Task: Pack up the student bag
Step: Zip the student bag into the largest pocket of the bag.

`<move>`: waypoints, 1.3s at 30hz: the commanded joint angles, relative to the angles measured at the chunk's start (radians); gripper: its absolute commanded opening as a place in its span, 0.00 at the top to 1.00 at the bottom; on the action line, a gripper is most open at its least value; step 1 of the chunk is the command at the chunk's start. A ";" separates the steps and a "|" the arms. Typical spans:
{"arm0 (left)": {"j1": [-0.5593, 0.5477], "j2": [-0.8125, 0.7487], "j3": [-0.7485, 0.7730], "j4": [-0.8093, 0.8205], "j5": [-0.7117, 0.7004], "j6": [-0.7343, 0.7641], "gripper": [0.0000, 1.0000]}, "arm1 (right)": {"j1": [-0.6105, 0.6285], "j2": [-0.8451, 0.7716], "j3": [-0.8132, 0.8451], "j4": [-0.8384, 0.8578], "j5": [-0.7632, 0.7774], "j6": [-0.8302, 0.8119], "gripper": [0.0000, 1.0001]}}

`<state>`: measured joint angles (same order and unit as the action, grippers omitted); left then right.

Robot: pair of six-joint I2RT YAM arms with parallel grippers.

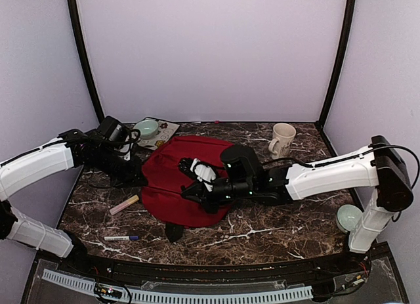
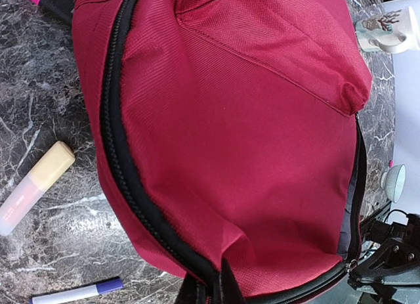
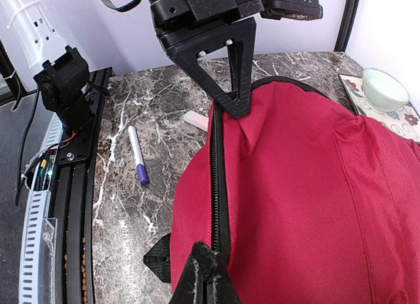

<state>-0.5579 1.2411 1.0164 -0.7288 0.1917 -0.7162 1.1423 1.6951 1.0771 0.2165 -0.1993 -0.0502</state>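
Student bag: matt red woven cloth, fine ribbed weave. Zipper: dark, toothed, on black tape. Table: polished dark marble, white-veined, glossy. Mug: glazed cream ceramic. Marker: smooth white plastic.

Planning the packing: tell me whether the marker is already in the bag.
No, the marker lies on the table, apart from the bag.

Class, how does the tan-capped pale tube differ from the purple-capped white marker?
The tube is thick with a pinkish body; the marker is slim and white. The tube lies nearer the student bag; the marker lies farther off. Both lie flat on the table, outside the student bag.
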 commanded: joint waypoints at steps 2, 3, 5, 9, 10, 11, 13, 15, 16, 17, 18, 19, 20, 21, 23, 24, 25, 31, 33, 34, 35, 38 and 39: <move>0.022 0.042 0.022 0.017 0.011 0.083 1.00 | -0.010 -0.053 0.002 -0.038 0.038 -0.022 1.00; 0.022 0.058 0.038 0.019 0.020 0.100 1.00 | -0.010 -0.061 0.006 -0.052 0.042 -0.025 1.00; 0.021 0.093 0.076 0.019 0.038 0.127 1.00 | -0.007 -0.080 0.011 -0.082 0.045 -0.029 1.00; 0.017 0.151 0.152 0.027 0.088 0.178 1.00 | 0.022 -0.141 -0.004 -0.135 0.062 -0.029 1.00; 0.012 0.164 0.170 0.033 0.100 0.187 1.00 | 0.032 -0.156 -0.008 -0.149 0.071 -0.026 1.00; 0.003 0.178 0.191 0.036 0.108 0.198 1.00 | 0.045 -0.170 -0.014 -0.159 0.079 -0.021 1.00; -0.019 0.216 0.248 0.039 0.121 0.220 1.00 | 0.068 -0.191 -0.018 -0.174 0.104 -0.006 1.00; -0.044 0.261 0.305 0.027 0.129 0.245 1.00 | 0.094 -0.210 -0.012 -0.192 0.126 0.005 1.00; -0.051 0.292 0.336 0.020 0.131 0.257 1.00 | 0.108 -0.214 -0.006 -0.200 0.134 0.008 1.00; -0.052 0.314 0.366 0.010 0.132 0.267 1.00 | 0.119 -0.216 0.006 -0.208 0.142 0.009 1.00; -0.052 0.334 0.393 -0.002 0.126 0.278 1.00 | 0.130 -0.217 0.014 -0.215 0.148 0.009 1.00; -0.052 0.346 0.416 -0.015 0.112 0.288 1.00 | 0.140 -0.214 0.024 -0.217 0.151 0.008 1.00; -0.052 0.356 0.434 -0.024 0.091 0.295 1.00 | 0.145 -0.210 0.030 -0.217 0.154 0.007 1.00; -0.052 0.364 0.450 -0.035 0.066 0.300 1.00 | 0.148 -0.205 0.035 -0.215 0.158 0.004 1.00; -0.052 0.371 0.472 -0.066 0.003 0.302 1.00 | 0.148 -0.191 0.043 -0.203 0.165 -0.004 1.00; -0.052 0.375 0.480 -0.084 -0.021 0.300 1.00 | 0.148 -0.181 0.047 -0.196 0.168 -0.015 1.00; -0.052 0.377 0.485 -0.101 -0.038 0.296 1.00 | 0.149 -0.171 0.053 -0.192 0.171 -0.027 1.00; -0.051 0.325 0.461 -0.140 -0.073 0.241 0.84 | 0.145 -0.118 0.060 -0.102 0.188 -0.084 1.00; -0.051 0.295 0.450 -0.154 -0.077 0.221 0.58 | 0.136 -0.109 0.057 -0.066 0.172 -0.088 1.00; -0.052 0.278 0.445 -0.163 -0.078 0.208 0.46 | 0.129 -0.109 0.059 -0.052 0.160 -0.086 1.00; -0.052 0.260 0.439 -0.173 -0.082 0.195 0.37 | 0.122 -0.084 0.059 -0.041 0.152 -0.082 1.00; -0.051 0.196 0.414 -0.201 -0.074 0.147 0.21 | 0.102 -0.059 0.069 -0.018 0.118 -0.076 1.00; -0.052 0.179 0.403 -0.209 -0.064 0.127 0.20 | 0.096 -0.053 0.069 -0.014 0.107 -0.075 1.00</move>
<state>-0.6144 1.5326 1.4540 -0.8841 0.1452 -0.5182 1.2556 1.6207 1.1126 0.0830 -0.0250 -0.1219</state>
